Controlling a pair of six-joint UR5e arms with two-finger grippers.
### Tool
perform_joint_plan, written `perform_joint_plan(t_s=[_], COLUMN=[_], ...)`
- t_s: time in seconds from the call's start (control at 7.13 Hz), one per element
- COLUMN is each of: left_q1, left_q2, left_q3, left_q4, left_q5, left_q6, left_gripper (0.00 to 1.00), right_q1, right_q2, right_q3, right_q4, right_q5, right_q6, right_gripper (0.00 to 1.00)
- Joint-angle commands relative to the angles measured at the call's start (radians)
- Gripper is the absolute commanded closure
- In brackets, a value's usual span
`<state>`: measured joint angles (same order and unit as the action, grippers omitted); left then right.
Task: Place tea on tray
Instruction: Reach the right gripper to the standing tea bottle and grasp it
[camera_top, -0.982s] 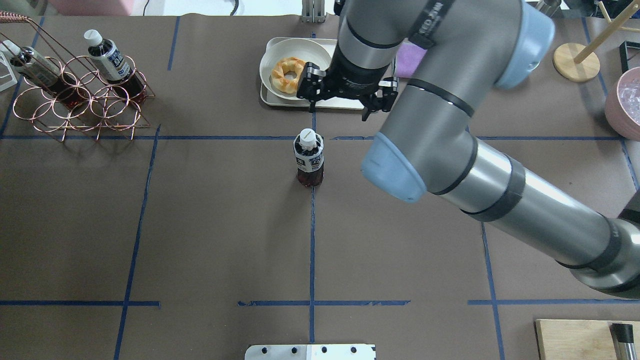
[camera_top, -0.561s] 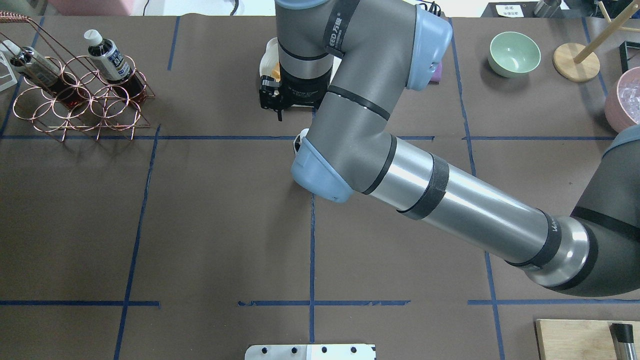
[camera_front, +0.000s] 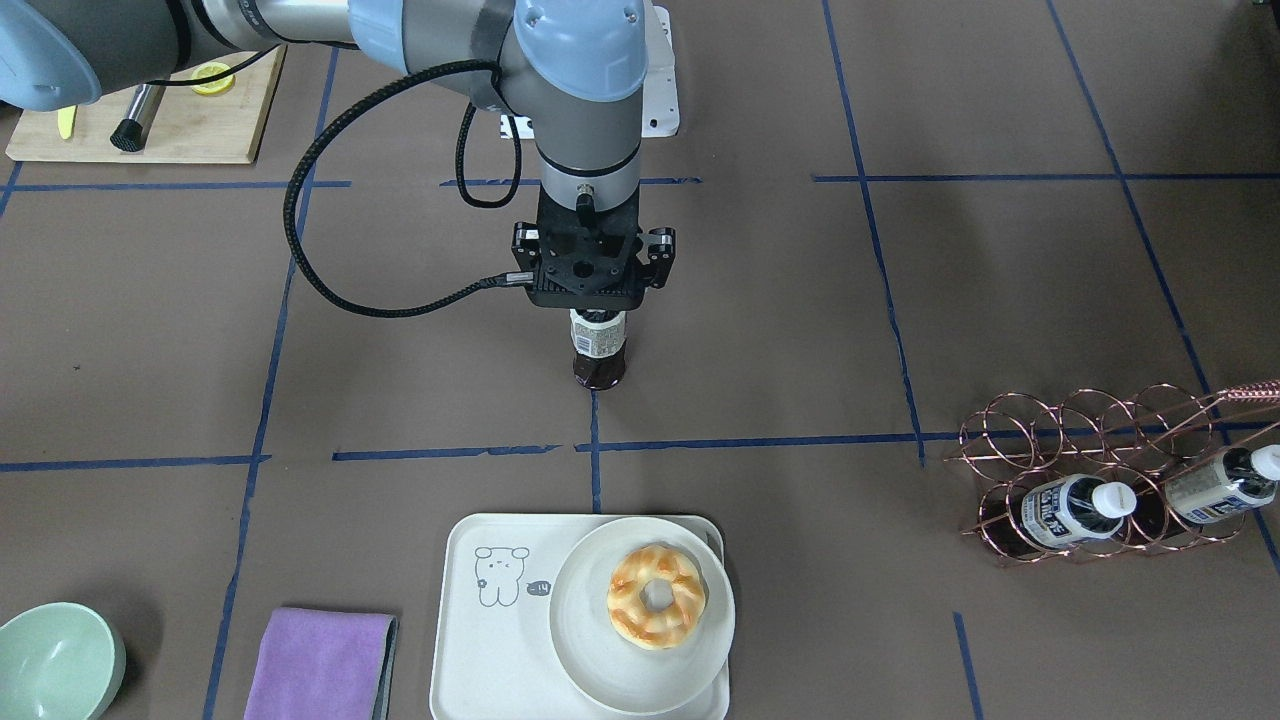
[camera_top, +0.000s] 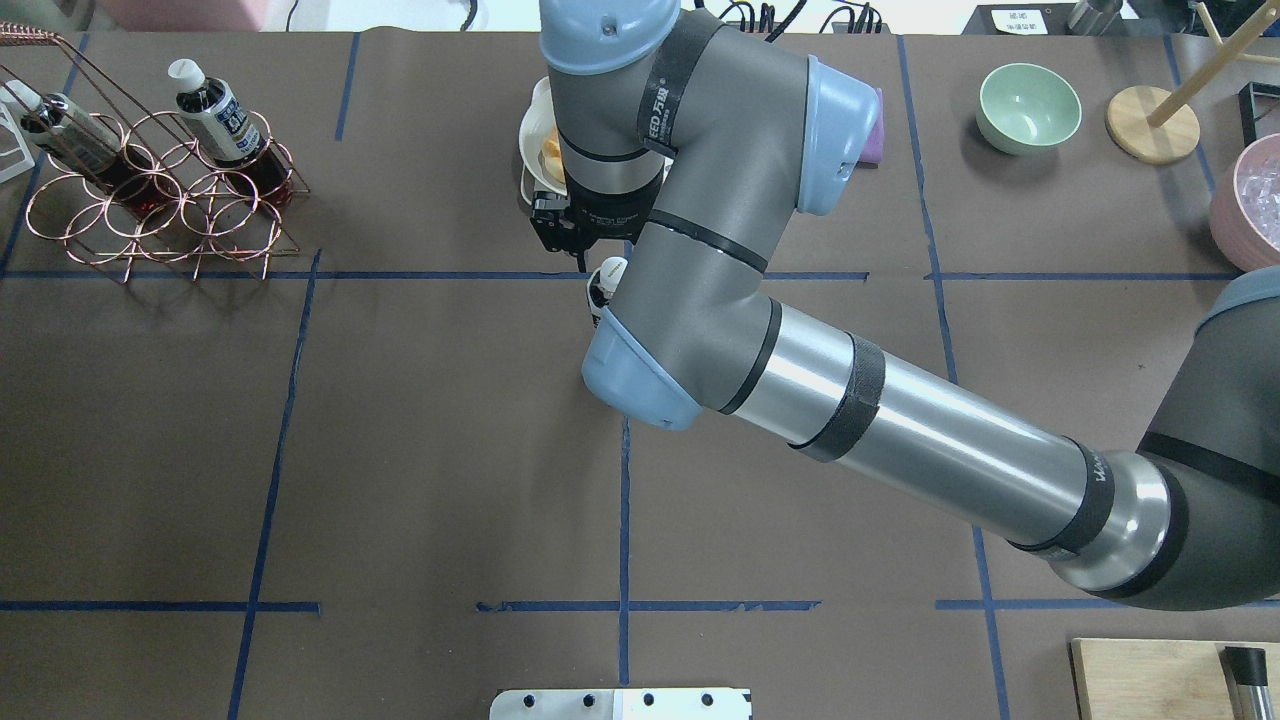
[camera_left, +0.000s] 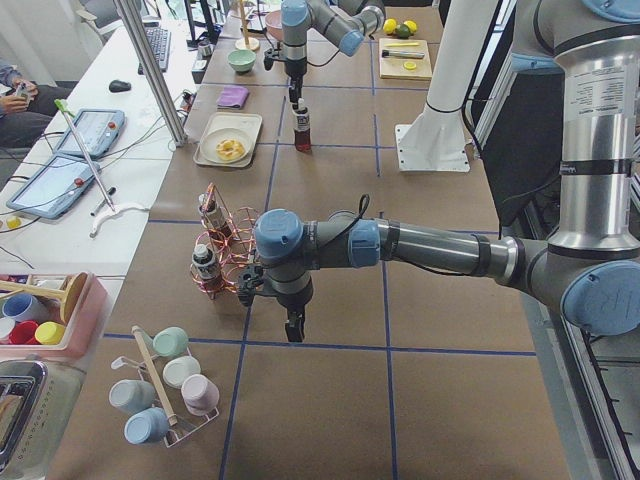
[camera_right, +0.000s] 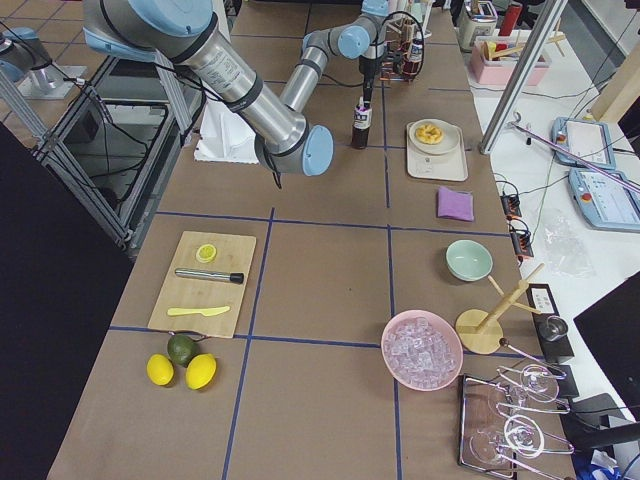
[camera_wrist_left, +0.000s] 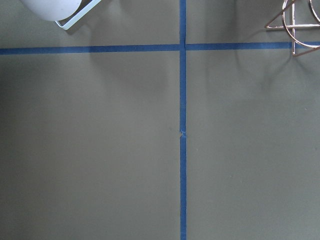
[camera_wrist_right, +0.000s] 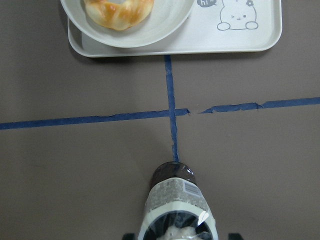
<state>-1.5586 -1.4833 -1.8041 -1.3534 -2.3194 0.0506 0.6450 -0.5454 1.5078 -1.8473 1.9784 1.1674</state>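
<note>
Straddling the neck of the tea from straight above, the right gripper has its jaws apart and has not clamped. A top-down approach suits an upright bottle, which can then probably be lifted and set down without tipping. The tea stands on the brown paper, on a blue tape line. It sits on the robot's side of the tray, apart from it, with a tape crossing between the two. On the tray, a round plate with a doughnut fills one half. That leaves the half with the drawn bear bare, and it looks like the natural landing spot.

The left gripper hangs well above the table near a copper wire rack holding two more bottles. It is out of the right arm's way, and whether its jaws are apart or together cannot be told.

The right wrist view shows what the others miss. Dark fingertips sit at the bottom edge on either side of the bottle's shoulder, each with a gap to it. In the front-facing view the camera mount hides those fingers, but the bottle's base shows resting on the table. In the overhead view the forearm covers nearly everything, and only the white cap peeks out. The left wrist view gives paper, tape and a corner of the rack.
</note>
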Motion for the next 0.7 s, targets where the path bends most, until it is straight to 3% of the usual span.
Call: perform_joint_plan(t_s=[0.0, 0.28, 0.56], left_q1=[0.000, 0.000, 0.000], left_q2=[0.000, 0.000, 0.000], left_q3=[0.000, 0.000, 0.000], left_q4=[0.000, 0.000, 0.000], left_q5=[0.000, 0.000, 0.000], left_q6=[0.000, 0.000, 0.000], left_gripper=[0.00, 0.00, 0.00], right_q1=[-0.005, -0.010, -0.013], right_q2=[-0.001, -0.002, -0.002], right_q3=[0.002, 0.002, 0.005], right_q4=[0.000, -0.001, -0.015], right_q5=[-0.001, -0.001, -0.009], right_q6=[0.000, 0.000, 0.001], right_gripper=[0.38, 0.46, 0.89])
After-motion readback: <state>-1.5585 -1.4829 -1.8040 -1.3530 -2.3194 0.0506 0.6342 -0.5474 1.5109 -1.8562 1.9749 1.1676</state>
